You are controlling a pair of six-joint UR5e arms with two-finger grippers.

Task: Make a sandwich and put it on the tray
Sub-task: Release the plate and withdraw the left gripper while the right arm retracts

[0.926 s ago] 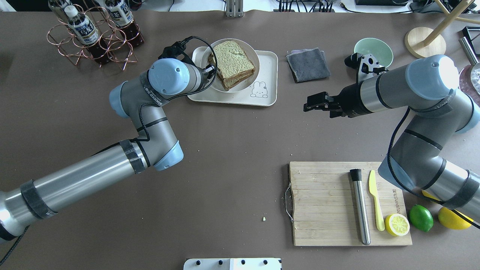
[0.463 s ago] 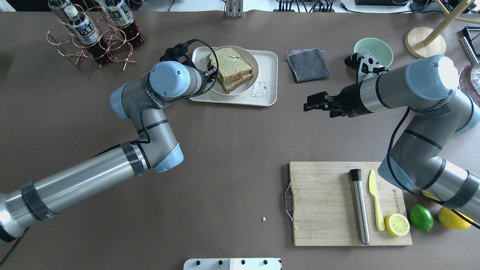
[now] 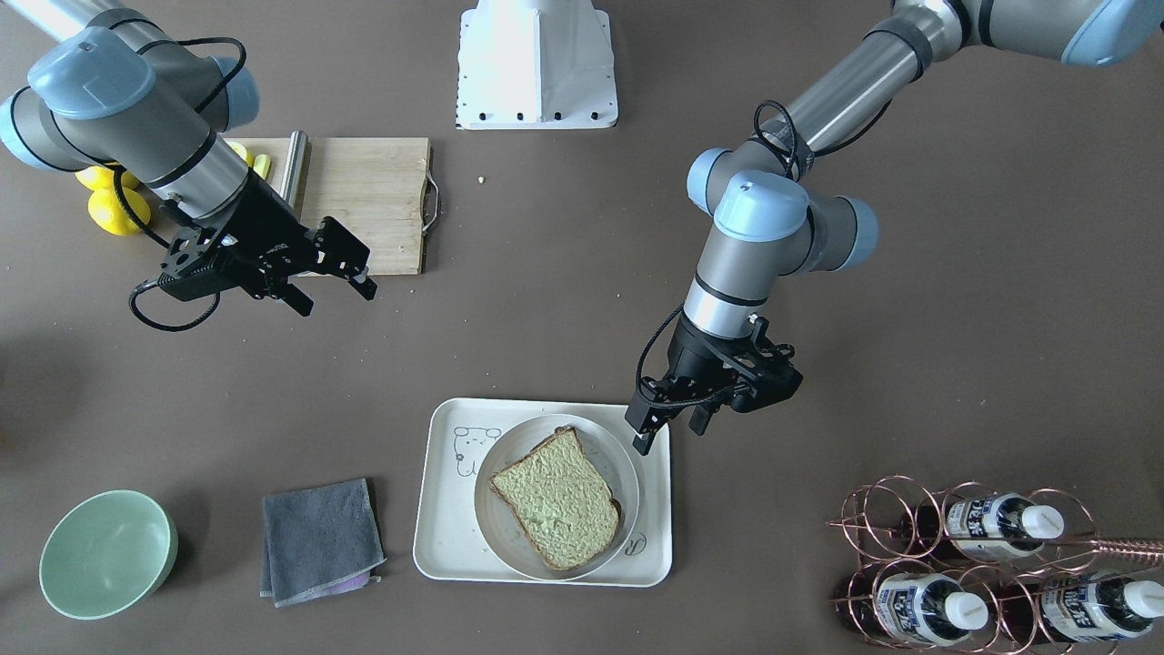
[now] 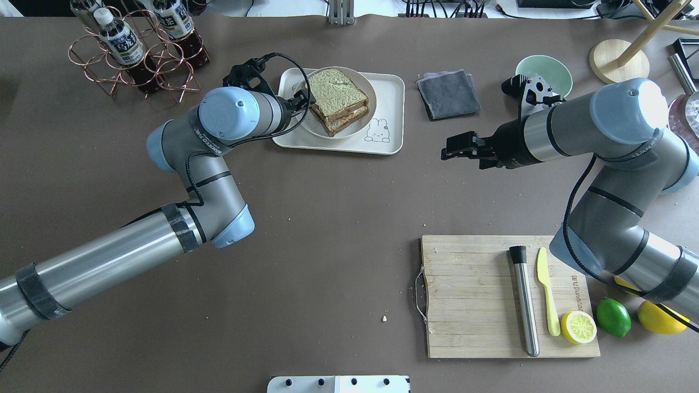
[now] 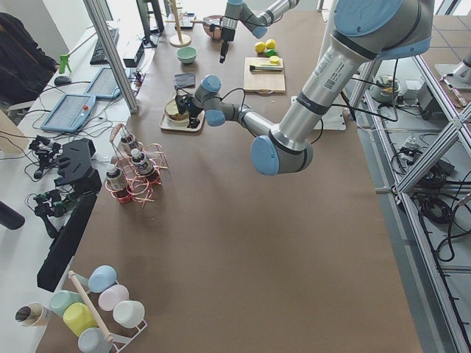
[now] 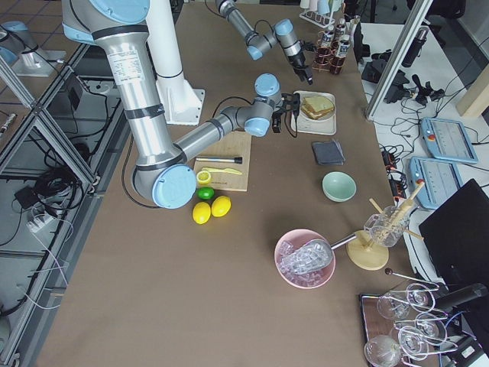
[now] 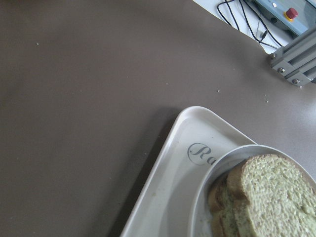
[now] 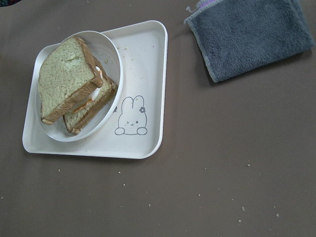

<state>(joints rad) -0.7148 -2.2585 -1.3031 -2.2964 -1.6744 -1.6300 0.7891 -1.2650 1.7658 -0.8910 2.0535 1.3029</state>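
Note:
The sandwich (image 4: 336,98), two bread slices with white egg between, lies in a round white plate (image 4: 361,126) that stands on the cream tray (image 4: 390,90). It also shows in the front view (image 3: 556,496) and the right wrist view (image 8: 69,79). My left gripper (image 3: 668,432) is open, with one fingertip (image 3: 641,441) right by the plate's rim, over the tray's edge. It holds nothing. My right gripper (image 4: 446,150) is open and empty, hovering over bare table right of the tray.
A grey cloth (image 4: 449,94) and a green bowl (image 4: 544,73) lie right of the tray. A copper rack with bottles (image 4: 136,49) stands to its left. The wooden cutting board (image 4: 469,295) holds a metal tube, a yellow knife and a lemon half.
The plate with the sandwich has come down from a raised tilt to rest flat on the tray. My left gripper has let go of its rim and drawn back leftward. The right arm has not moved.

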